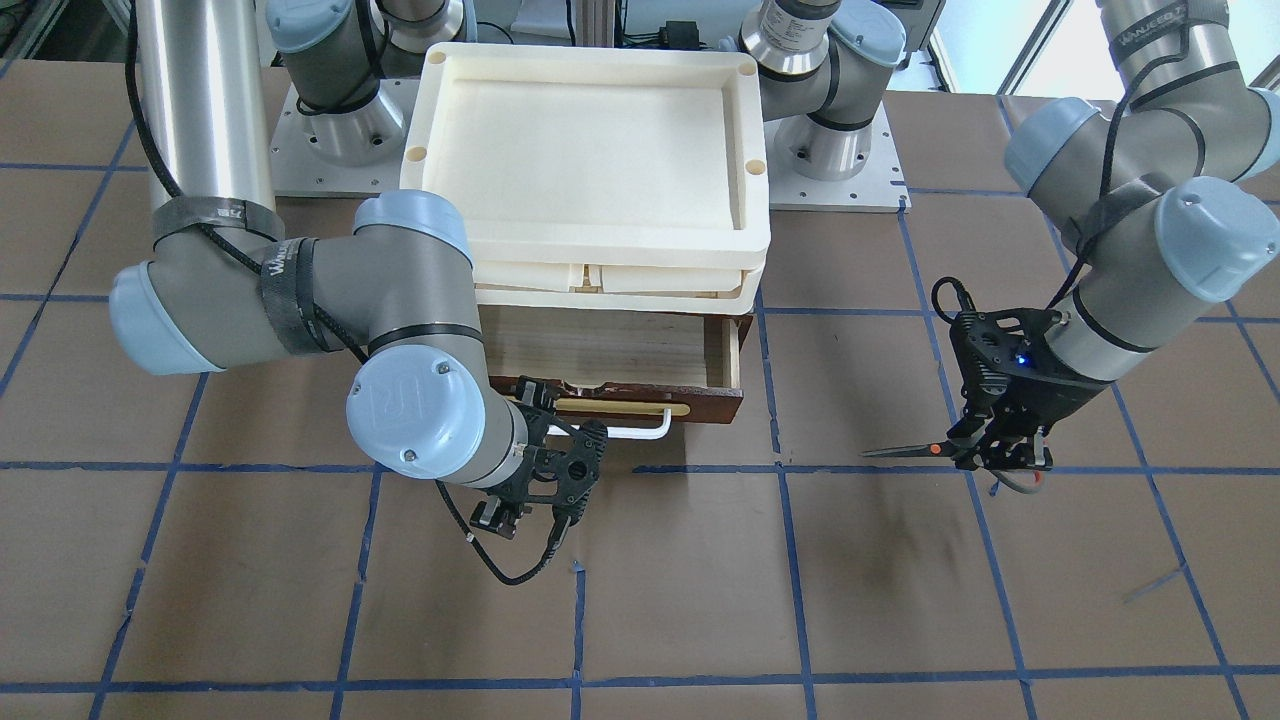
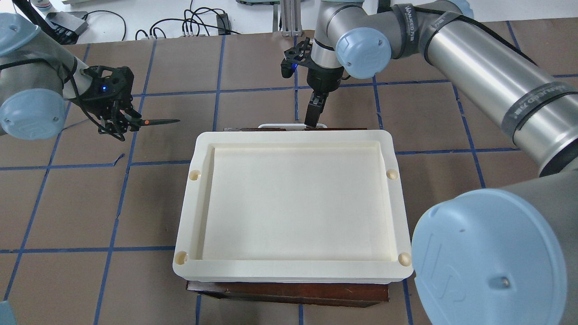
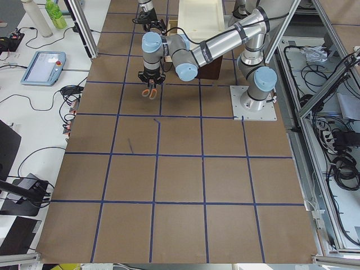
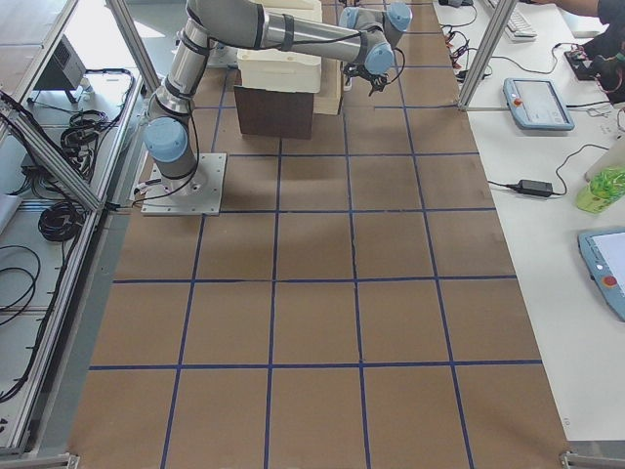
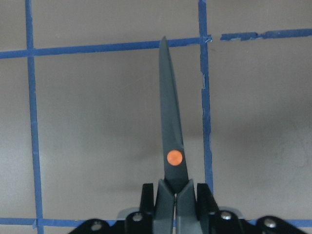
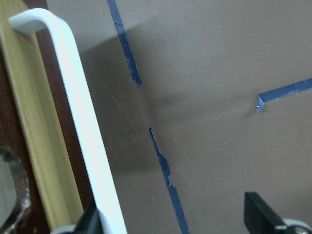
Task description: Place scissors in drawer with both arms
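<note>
Step in hand, as I read it from the console: pulling the drawer further open, with the tool held waiting. The dark brown wooden-fronted drawer (image 1: 610,350) stands pulled out, its pale light-wood interior bare. The black right gripper (image 1: 535,500) sits at the white bar handle (image 1: 640,432) with its jaws apart. In its wrist view the bar runs just beside 1 finger (image 6: 92,222), and I cannot tell whether they touch. The black left gripper (image 1: 985,450) is clamped on the small pair of scissors with dark grey blades and an orange pivot dot (image 1: 900,451). It holds them above the brown blue-gridded table (image 1: 700,600), well apart from the drawer, at its 3 o'clock in the front-facing view, tips toward 9 o'clock. Next move, in my judgement: take the scissors toward 9 o'clock until they are over the open box, then lower and release. The stacked cream plastic trays (image 1: 600,250) overhang the rear of the opening, so the descent must fall between tray rim and drawer front
</note>
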Robot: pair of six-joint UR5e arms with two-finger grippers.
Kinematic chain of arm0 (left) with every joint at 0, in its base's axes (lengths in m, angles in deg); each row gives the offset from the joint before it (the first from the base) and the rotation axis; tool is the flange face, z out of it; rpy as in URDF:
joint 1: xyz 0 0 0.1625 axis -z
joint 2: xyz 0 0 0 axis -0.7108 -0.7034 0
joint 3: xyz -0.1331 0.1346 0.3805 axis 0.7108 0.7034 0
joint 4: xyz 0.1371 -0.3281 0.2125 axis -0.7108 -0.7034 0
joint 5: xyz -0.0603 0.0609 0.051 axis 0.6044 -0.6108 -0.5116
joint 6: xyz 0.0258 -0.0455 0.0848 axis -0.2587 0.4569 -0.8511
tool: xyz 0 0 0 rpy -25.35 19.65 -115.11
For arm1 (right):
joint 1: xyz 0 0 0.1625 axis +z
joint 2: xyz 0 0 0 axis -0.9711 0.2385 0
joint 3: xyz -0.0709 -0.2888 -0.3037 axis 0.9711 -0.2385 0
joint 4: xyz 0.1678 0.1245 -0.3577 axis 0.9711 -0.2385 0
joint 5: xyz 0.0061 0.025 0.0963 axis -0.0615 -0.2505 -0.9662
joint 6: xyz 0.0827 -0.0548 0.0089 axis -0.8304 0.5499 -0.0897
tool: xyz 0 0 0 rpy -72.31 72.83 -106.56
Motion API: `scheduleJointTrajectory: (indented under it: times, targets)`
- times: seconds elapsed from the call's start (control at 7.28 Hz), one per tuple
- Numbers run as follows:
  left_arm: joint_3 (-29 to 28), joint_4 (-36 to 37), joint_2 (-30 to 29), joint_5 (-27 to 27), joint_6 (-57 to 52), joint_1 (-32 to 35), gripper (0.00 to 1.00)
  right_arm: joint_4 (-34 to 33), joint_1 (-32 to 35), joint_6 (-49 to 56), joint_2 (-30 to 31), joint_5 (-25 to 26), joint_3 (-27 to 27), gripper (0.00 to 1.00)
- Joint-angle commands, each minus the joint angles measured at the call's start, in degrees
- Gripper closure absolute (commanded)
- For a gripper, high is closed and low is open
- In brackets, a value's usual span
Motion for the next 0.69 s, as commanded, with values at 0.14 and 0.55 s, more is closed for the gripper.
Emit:
scheduleJointTrajectory:
  times: [0.14, 0.55]
  targets:
    - [-0.94, -1.06, -0.02, 0.23, 0.09, 0.2, 0.85, 0.02, -0.13, 0.0, -1.73, -0.01, -2.69, 0.0]
    - [-0.94, -1.06, -0.02, 0.23, 0.18, 0.29, 0.85, 0.1, -0.22, 0.0, -2.09, -0.01, -4.19, 0.0]
